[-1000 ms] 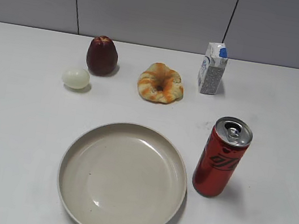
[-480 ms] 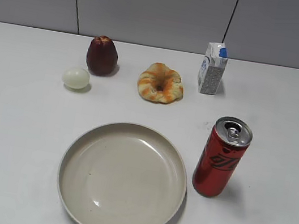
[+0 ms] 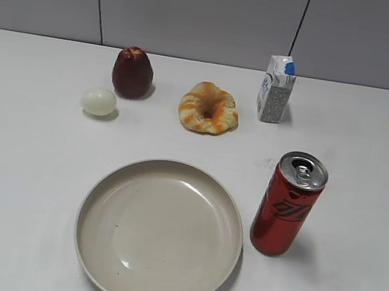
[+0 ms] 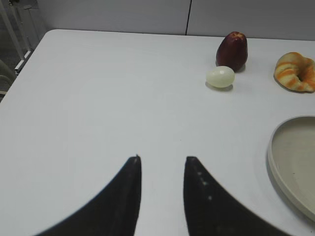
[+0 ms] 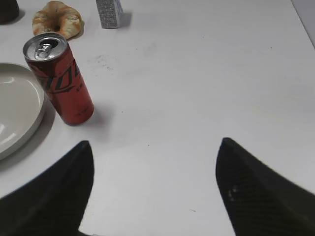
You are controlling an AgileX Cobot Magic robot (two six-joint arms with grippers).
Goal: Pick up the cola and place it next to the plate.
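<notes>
The cola [image 3: 287, 204], a tall red can with black lettering and a silver top, stands upright just right of the plate [image 3: 159, 233], a wide beige dish at the front middle. It also shows in the right wrist view [image 5: 60, 78], beside the plate's rim [image 5: 19, 118]. My right gripper [image 5: 155, 147] is open and empty, over bare table to the right of the can. My left gripper [image 4: 161, 160] is open and empty, over bare table left of the plate [image 4: 295, 162]. Neither gripper shows in the exterior view.
A dark red apple [image 3: 133, 72], a pale egg [image 3: 98, 101], a croissant-like pastry [image 3: 209, 108] and a small white-and-blue carton [image 3: 276, 89] stand in a row at the back. The table's left edge [image 4: 19, 69] shows in the left wrist view.
</notes>
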